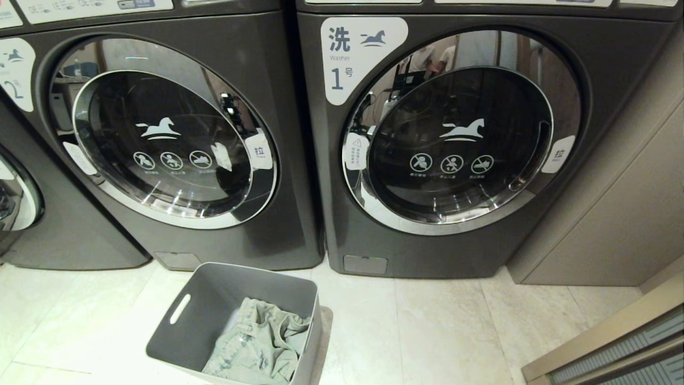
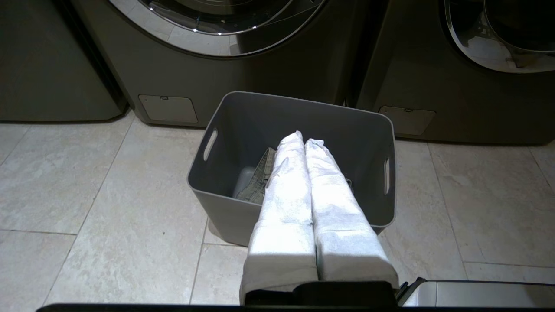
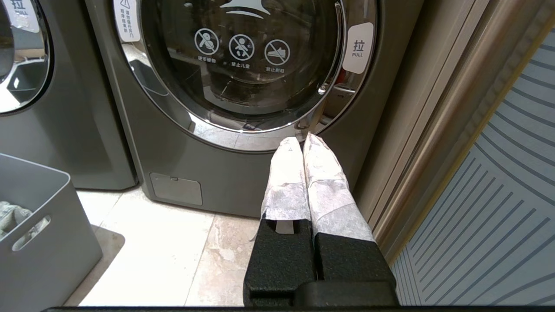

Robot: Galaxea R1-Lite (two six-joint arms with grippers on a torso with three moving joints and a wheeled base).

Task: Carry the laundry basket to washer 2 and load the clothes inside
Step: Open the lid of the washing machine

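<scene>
The grey laundry basket (image 1: 176, 342) stands on the tiled floor just in front of washer 2 (image 1: 278, 107), the left of the two dark grey machines, whose round glass door (image 1: 171, 139) is closed. The pale green-grey denim clothes (image 1: 256, 342) lie crumpled inside the tub. In the left wrist view my left gripper (image 2: 305, 138) is shut and empty, its white-wrapped fingers hovering over the basket (image 2: 225, 212) and partly hiding the clothes (image 2: 258, 184). My right gripper (image 3: 302, 139) is shut and empty, off to the basket's (image 3: 39, 242) right, before the other machine's door. Neither gripper shows in the head view.
Washer 1 (image 1: 614, 69) stands right of washer 2, door closed. A beige wall panel (image 1: 614, 214) and a striped panel (image 1: 630, 347) close off the right side. Another machine (image 1: 53, 230) sits at the far left. Pale floor tiles (image 1: 427, 331) stretch right of the basket.
</scene>
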